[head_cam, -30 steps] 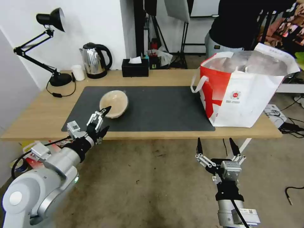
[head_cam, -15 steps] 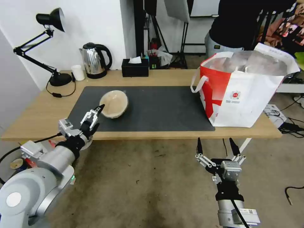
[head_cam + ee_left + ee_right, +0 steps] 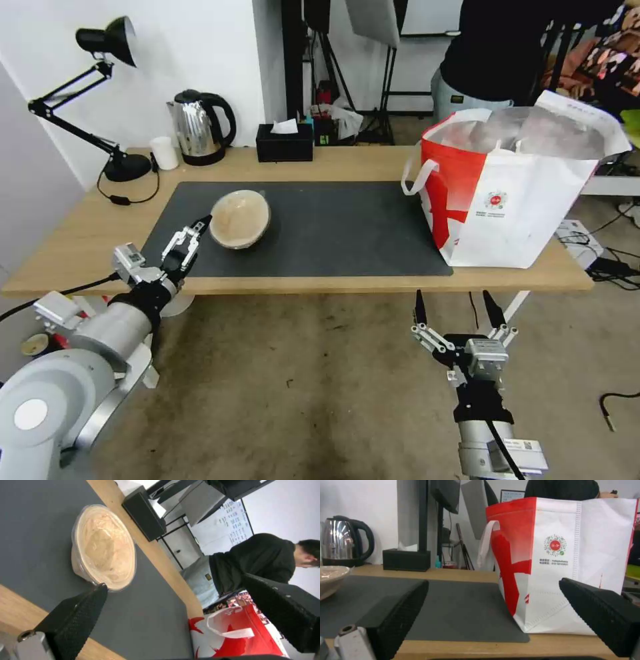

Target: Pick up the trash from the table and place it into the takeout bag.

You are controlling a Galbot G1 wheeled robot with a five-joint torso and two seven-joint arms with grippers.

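**Tan bowl on the mat, left gripper beside it**

The table carried a dark grey mat across its middle. At 3 o'clock on the tabletop stood the takeout bag, upright and open at the top, one corner resting on the mat's edge, its white loop handle hanging toward the mat. The tan paper bowl sat on the mat at about 10 o'clock from the mat's centre, well apart from the bag, under a clear lid.

The left gripper hovered over the mat's near corner, at 8 o'clock from the bowl, fingers spread apart and empty, the upper fingertip just beside the bowl's rim; whether it touched I could not tell. The right gripper hung in front of the table's front edge, above table height, at about 4 to 5 o'clock, fingers wide apart, holding nothing.

Along the far edge stood a desk lamp, a kettle, a black tissue box and a small white cup.
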